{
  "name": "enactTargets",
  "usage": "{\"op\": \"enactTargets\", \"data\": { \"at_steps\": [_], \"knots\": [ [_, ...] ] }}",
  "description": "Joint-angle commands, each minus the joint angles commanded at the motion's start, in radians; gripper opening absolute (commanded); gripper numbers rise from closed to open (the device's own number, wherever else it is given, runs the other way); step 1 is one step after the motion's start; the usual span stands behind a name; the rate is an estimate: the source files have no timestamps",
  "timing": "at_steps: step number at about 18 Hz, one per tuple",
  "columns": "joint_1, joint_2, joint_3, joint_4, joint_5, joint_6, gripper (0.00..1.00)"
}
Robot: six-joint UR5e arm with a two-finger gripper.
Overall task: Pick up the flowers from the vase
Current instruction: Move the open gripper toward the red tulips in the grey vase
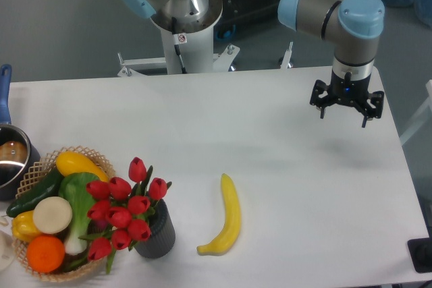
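Observation:
The flowers (123,212), a bunch of red tulip buds on green stems, stand in the vase (157,234), a short dark grey ribbed cylinder near the table's front left. The buds lean left toward the basket. My gripper (346,114) hangs far off at the back right of the table, above the surface, pointing down. Its fingers look spread with nothing between them, well apart from the flowers.
A yellow banana (227,217) lies right of the vase. A woven basket (40,166) of vegetables and fruit sits at the front left, touching the tulips. A steel pot (12,160) with a blue handle is at the left edge. The robot base (182,25) stands behind the table.

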Motion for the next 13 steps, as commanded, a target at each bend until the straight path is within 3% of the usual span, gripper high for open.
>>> {"op": "enactTargets", "data": {
  "at_steps": [9,13],
  "knots": [
    [-0.052,0.021,-0.011,0.0,-0.047,-0.015,1.0],
    [-0.078,0.084,-0.067,0.018,-0.129,-0.06,1.0]
  ]
}}
